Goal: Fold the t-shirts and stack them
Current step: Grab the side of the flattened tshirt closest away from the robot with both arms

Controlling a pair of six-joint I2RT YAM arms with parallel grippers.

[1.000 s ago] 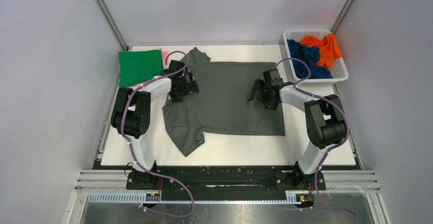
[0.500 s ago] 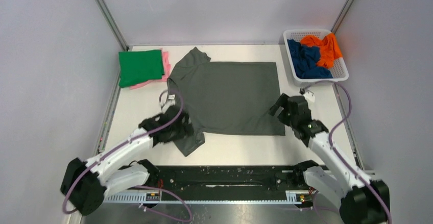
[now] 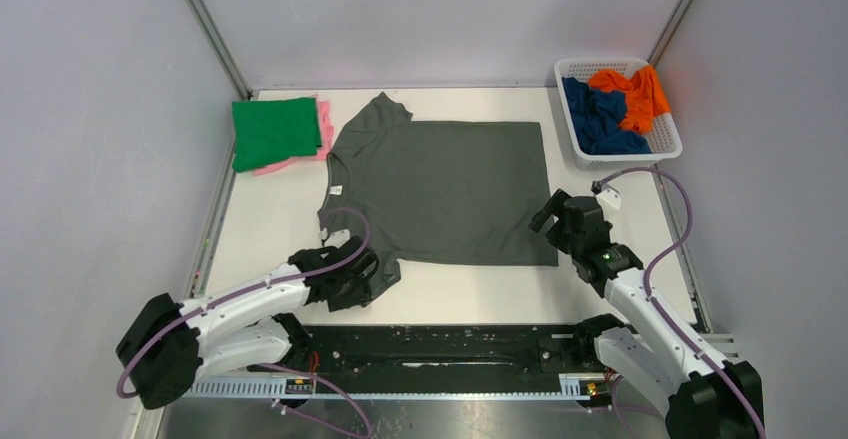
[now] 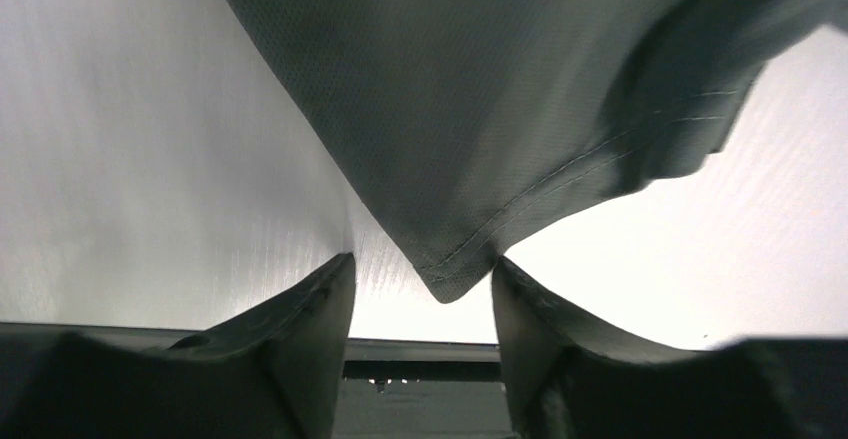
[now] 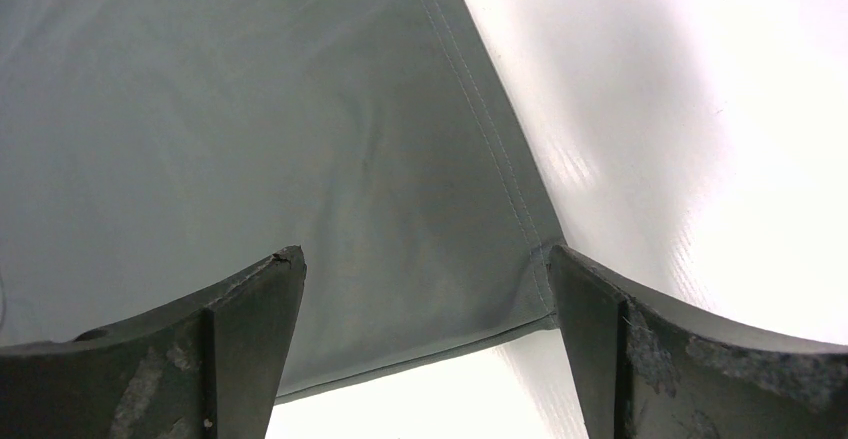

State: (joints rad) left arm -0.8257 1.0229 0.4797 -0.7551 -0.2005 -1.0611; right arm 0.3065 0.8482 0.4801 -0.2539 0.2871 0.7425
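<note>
Fingers on my left gripper (image 4: 421, 264) stand apart, with the sleeve tip of the dark grey t-shirt (image 3: 440, 189) poking between them. My right gripper (image 5: 425, 259) is spread too, straddling the shirt's near-right hem corner, which lies flat on the table (image 3: 450, 291).

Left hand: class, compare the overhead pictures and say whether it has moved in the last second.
Yes. The left hand has moved nearward, from beside the folded green t-shirt to the near sleeve of the dark grey t-shirt.
</note>
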